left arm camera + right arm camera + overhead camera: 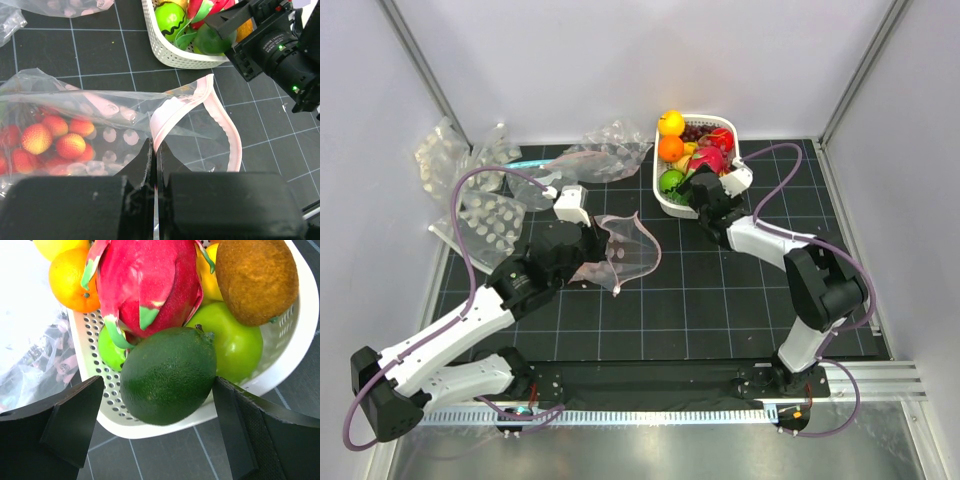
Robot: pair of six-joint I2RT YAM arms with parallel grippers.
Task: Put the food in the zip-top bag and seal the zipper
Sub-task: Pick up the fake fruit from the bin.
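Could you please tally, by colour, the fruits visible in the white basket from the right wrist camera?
Green: 3 (dark green fruit, bright green fruit, small green fruit)
Pink-red: 1 (dragon fruit)
Brown: 1 (kiwi)
Orange: 1 (orange fruit)
Yellow: 2 (yellow fruit at top left, yellow fruit beside the kiwi)
Total: 8

Open grid on the mat (720,300) runs from the centre toward 5 o'clock, between the zip-top bag (625,250) and the right arm (825,285). At 1 o'clock the white basket (670,205) is packed. A dark green fruit (167,365) fills the gap of the wide-spread right gripper (157,385) and lies in front of the dragon fruit (145,285). Crumpled polka-dotted bags (480,175) crowd 10 to 11 o'clock. The left gripper (154,160) pinches the zipper (222,125), and the looped mouth gapes toward the basket.
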